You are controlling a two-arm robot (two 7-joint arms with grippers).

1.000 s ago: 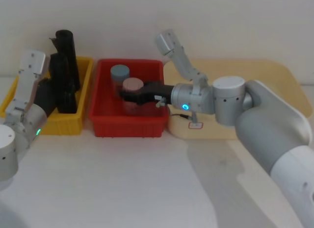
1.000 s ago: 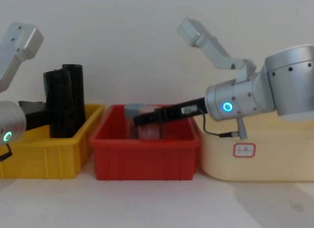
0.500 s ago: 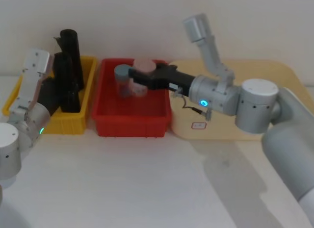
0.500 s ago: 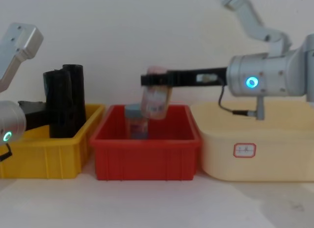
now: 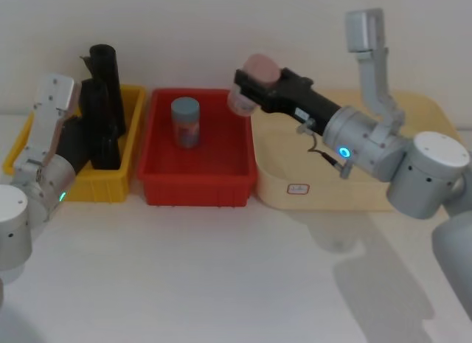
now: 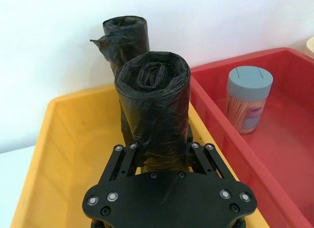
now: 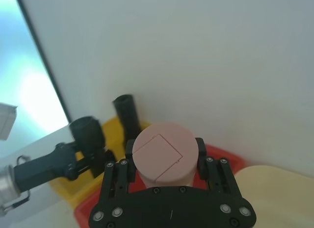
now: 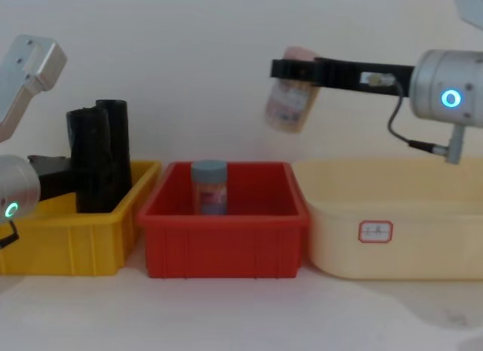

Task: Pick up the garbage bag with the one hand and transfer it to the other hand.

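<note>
The red bin [image 5: 195,188] sits on the white bench [image 5: 184,284], with a yellow bin [image 5: 110,184] just beside its left wall and a cream tub [image 5: 332,195] just beside its right wall.

The garbage bag [image 5: 98,129], a thick black roll, stands upright in the yellow bin, left of the red bin. A slimmer black roll [image 5: 103,70] rises just behind it, farther from the robot. The left pincer [image 6: 159,157] reaches into the yellow bin from the side away from the red bin. Its fingers [image 6: 125,157] are closed against both sides of the garbage bag low down, gripping it. The bag's lower end is down inside the yellow bin.

The right pincer [image 8: 290,68] hangs high above the red bin's right end, reaching in from the cream tub's side. It is clamped on a pink-lidded jar [image 8: 289,106], which hangs tilted in the air above the red bin's right wall, well clear of the rim.

A blue-lidded jar [image 5: 186,122] stands upright inside the red bin, near its middle, apart from both pincers.
</note>
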